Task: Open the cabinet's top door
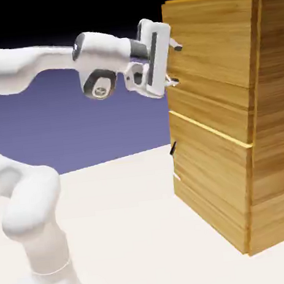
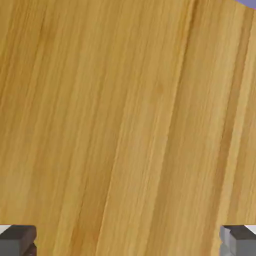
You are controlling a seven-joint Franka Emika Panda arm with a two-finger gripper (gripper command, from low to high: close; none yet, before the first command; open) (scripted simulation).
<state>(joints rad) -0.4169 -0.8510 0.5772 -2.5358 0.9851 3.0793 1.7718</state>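
The cabinet (image 1: pixel 277 124) is a tall wood-grain box at the exterior view's right. Its top door (image 1: pixel 214 44) is the upper front panel, above a yellowish seam. My gripper (image 1: pixel 173 63) is at that panel's left edge, one finger above the other, both fingertips (image 1: pixel 175 45) close to the wood. The jaws are open with nothing between them. The top door's handle does not show in either view. Wood grain of the top door (image 2: pixel 125 115) fills the hand view, and the gripper (image 2: pixel 128 242) shows only its two grey fingertips (image 2: pixel 17 240) far apart at the bottom corners.
The lower panel (image 1: pixel 212 174) carries a small dark-and-silver handle (image 1: pixel 175 162) at its left edge. The white arm (image 1: pixel 32 66) stretches across from the left, its base (image 1: pixel 39 254) on the pale table (image 1: pixel 141 231).
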